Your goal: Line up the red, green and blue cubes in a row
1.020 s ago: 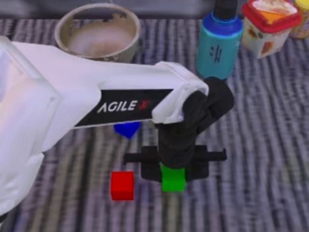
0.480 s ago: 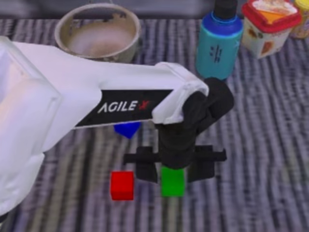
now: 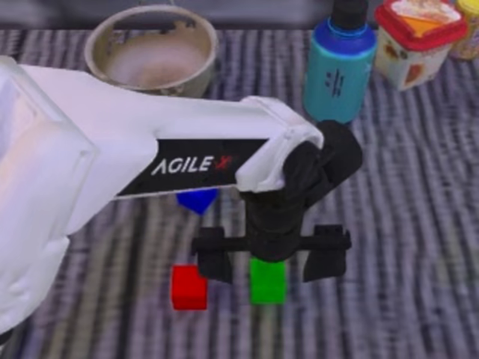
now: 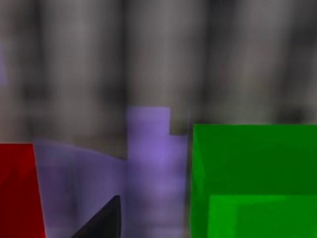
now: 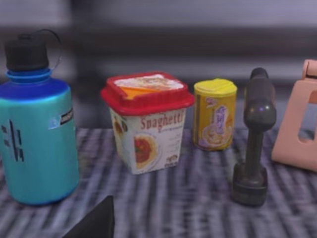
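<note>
Near the table's front, our left gripper [image 3: 271, 258] hangs fingers apart over green cube [image 3: 268, 281], red cube [image 3: 188, 287] just left; our forearm half-hides blue cube [image 3: 197, 200]; bottle [image 3: 340, 63] far right

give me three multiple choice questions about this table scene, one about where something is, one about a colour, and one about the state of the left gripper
1. Where does the green cube sit?
A. Inside the bowl
B. On the table, to the right of the red cube in the top view
C. On top of the bottle

2. What colour is the lid of the spaghetti tub?
A. Red
B. Green
C. Black

3. What state is the left gripper in?
A. Shut on the green cube
B. Shut on the blue cube
C. Open, its fingers apart on either side of the green cube

Answers: 1 B, the two cubes lie side by side with a gap between them. 2 A, the right wrist view shows a red lid. 3 C, neither finger touches the cube.
</note>
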You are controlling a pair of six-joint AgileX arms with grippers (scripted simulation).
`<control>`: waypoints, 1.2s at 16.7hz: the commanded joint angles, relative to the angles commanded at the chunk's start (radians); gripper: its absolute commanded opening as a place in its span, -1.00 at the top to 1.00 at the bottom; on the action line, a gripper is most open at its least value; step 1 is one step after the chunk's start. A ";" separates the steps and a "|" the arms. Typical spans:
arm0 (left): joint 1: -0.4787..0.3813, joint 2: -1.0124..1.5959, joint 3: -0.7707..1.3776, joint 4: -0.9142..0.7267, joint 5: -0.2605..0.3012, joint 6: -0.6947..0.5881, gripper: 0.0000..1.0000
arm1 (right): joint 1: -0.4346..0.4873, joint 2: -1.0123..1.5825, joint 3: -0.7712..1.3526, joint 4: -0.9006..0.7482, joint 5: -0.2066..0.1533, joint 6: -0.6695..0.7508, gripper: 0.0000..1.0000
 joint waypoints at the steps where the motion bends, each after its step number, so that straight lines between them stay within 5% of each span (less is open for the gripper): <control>1: 0.000 0.000 0.000 0.000 0.000 0.000 -1.00 | 0.000 0.000 0.000 0.000 0.000 0.000 -1.00; 16: 0.012 -0.071 0.172 -0.246 -0.001 -0.002 -1.00 | 0.000 0.000 0.000 0.000 0.000 0.000 -1.00; 20: 0.056 -0.040 0.215 -0.256 -0.001 0.105 -1.00 | 0.000 0.000 0.000 0.000 0.000 0.000 -1.00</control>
